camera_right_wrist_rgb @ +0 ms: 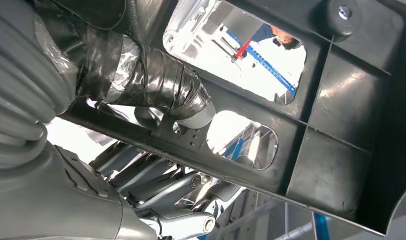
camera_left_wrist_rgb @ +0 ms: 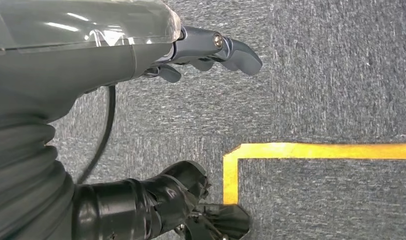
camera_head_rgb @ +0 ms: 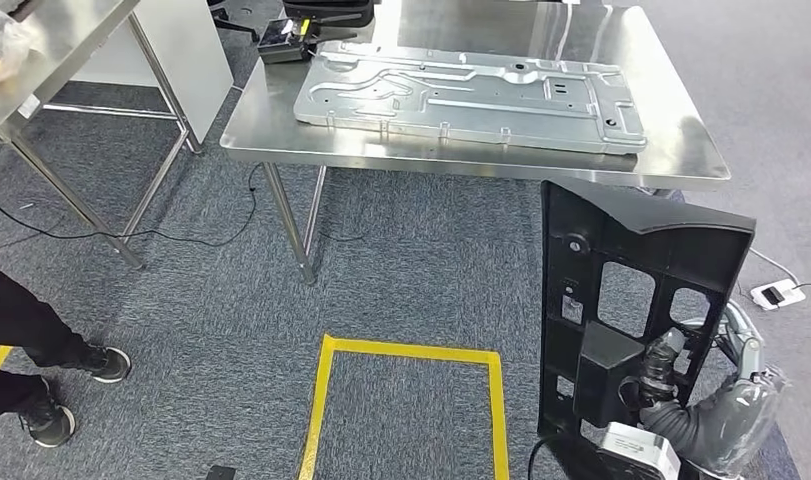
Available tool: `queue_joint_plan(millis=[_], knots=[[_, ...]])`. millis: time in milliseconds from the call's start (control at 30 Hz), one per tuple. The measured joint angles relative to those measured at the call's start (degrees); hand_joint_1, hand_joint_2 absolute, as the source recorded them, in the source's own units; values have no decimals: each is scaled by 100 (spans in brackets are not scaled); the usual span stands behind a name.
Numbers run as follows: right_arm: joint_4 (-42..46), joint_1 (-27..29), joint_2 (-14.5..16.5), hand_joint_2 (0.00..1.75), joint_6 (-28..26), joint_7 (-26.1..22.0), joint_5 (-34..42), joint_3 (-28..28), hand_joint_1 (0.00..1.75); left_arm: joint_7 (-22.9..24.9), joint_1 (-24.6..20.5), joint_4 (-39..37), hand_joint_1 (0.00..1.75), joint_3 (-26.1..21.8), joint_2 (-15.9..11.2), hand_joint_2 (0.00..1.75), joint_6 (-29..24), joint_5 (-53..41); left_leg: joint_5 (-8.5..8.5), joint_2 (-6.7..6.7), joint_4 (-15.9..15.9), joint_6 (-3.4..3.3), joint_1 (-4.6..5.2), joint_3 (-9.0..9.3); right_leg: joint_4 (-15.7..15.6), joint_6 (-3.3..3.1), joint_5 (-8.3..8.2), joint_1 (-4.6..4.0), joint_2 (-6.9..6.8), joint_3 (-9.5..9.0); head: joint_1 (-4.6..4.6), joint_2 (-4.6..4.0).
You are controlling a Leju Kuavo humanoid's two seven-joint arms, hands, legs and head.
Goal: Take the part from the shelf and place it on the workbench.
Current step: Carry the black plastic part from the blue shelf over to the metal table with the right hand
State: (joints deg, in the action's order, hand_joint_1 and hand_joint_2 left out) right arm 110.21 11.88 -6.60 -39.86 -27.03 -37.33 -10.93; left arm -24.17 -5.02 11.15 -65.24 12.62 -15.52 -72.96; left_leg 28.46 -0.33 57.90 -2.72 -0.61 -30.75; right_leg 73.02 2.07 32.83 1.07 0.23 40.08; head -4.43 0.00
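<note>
Black ribbed plastic, the part [camera_head_rgb: 631,300] stands upright with rectangular cut-outs, gripped by the right hand [camera_head_rgb: 661,375] just before the steel workbench [camera_head_rgb: 681,150]; stamped metal panel [camera_head_rgb: 471,95] lies there; left hand [camera_left_wrist_rgb: 190,55] hangs empty, fingers apart, over grey carpet [camera_left_wrist_rgb: 331,75].

Part [camera_head_rgb: 621,290]: matt black moulded plastic, ribbed, w/ cut-outs. Workbench [camera_head_rgb: 281,125]: polished steel, glossy, reflective. Plate [camera_head_rgb: 471,95] on it: pressed sheet metal, dull silver. Floor [camera_head_rgb: 421,260]: rough grey carpet; yellow tape [camera_head_rgb: 406,352] smooth. Right hand [camera_right_wrist_rgb: 155,95] thumb wrapped in shiny tape.
</note>
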Motion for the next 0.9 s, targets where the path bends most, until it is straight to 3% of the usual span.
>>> queue_joint_plan(millis=[67, 100, 133, 200, 300, 333, 400, 433, 467, 500, 567, 633, 700, 800, 833, 900], knots=[[-2, -45, 0, 175, -1, 2, 1, -9, 175, 3, 5, 0, 0, 8, 1, 175, 7, -18, 82, -6, 13, 38, 3, 82, -720, -28, -478, 7, -11, -285, -1, -1], [-3, -79, 0, 175, -2, 3, 5, -13, 175, 4, 1, 0, 0, 14, 2, 175, 10, -30, 121, -7, 29, 67, 12, 107, -1049, -49, -609, -5, -16, -429, 0, -1], [-2, -117, -1, 175, -5, 5, 10, -15, 175, 7, -4, 0, 0, 26, 1, 175, 13, -43, 147, -5, 36, 98, 21, 116, -1241, -72, -654, -19, -19, -512, 2, -1], [0, -190, -3, 175, -12, 9, 26, -18, 175, 10, -14, 0, 0, 57, 1, 175, 16, -67, 172, 2, 30, 156, 33, 118, -1329, -121, -606, -48, -6, -543, 4, -1], [4, -321, -10, 175, -15, 13, 36, -25, 175, 9, -21, 0, 0, 94, 0, 175, 19, -89, 308, 17, 204, 238, 39, 68, -1391, -217, -591, -8, -4, -609, 7, -1], [5, -373, -14, 175, -15, 14, 36, -28, 175, 9, -25, 0, 0, 99, -1, 175, 19, -92, 437, 19, 468, 260, 37, -58, -1414, -250, -581, 2, -12, -643, 9, -1], [4, -472, -22, 175, -15, 22, 44, -31, 175, 10, -21, 0, 0, 105, -1, 175, 20, -98, 715, 18, 1227, 287, 26, -480, -1418, -300, -544, -13, -22, -686, 10, 0], [4, -516, -27, 175, -15, 29, 53, -32, 175, 12, -13, 0, 0, 107, -1, 175, 21, -103, 773, 19, 1537, 295, 21, -683, -1415, -315, -524, -23, -20, -705, 10, 0], [4, -554, -30, 175, -15, 36, 63, -32, 175, 14, -6, 0, 0, 109, -1, 175, 22, -107, 718, 19, 1663, 296, 18, -805, -1412, -321, -503, -30, -13, -730, 10, 0], [4, -591, -32, 175, -14, 42, 73, -33, 175, 16, 0, 0, 0, 110, -1, 175, 23, -115, 549, 19, 1567, 288, 17, -819, -1409, -318, -478, -35, -4, -764, 11, 0], [4, -662, -39, 175, -14, 46, 83, -33, 175, 17, 1, 0, 0, 116, -3, 175, 25, -136, 49, 17, 894, 241, 21, -604, -1407, -296, -418, -40, 11, -850, 10, 0], [4, -740, -58, 175, -13, 51, 88, -33, 175, 26, -6, 0, 0, 128, -9, 175, 28, -152, -202, 15, 320, 184, 46, -375, -1396, -251, -368, -58, 17, -882, 8, 0], [4, -810, -86, 175, -9, 61, 93, -36, 175, 39, -13, 0, 0, 151, -14, 175, 33, -159, -179, 11, 175, 143, 70, -316, -1403, -197, -352, -70, 18, -869, 8, -1], [7, -896, -128, 175, 4, 91, 100, -47, 175, 45, -7, 0, 0, 182, -11, 175, 37, -167, -188, 7, 57, 68, 29, -241, -1368, -112, -286, -72, 2, -881, 6, 0], [7, -929, -150, 175, 21, 108, 102, -50, 175, 45, -9, 0, 0, 194, -10, 175, 38, -168, -196, 8, 14, 45, 10, -200, -1189, -84, -184, -70, -5, -800, 4, -1], [-2, -1006, -196, 175, 70, 149, 109, -56, 175, 44, -17, 0, 0, 221, -9, 175, 42, -178, -185, 12, -18, 16, 5, -151, -506, -40, 98, -52, -14, -419, -2, -1]])
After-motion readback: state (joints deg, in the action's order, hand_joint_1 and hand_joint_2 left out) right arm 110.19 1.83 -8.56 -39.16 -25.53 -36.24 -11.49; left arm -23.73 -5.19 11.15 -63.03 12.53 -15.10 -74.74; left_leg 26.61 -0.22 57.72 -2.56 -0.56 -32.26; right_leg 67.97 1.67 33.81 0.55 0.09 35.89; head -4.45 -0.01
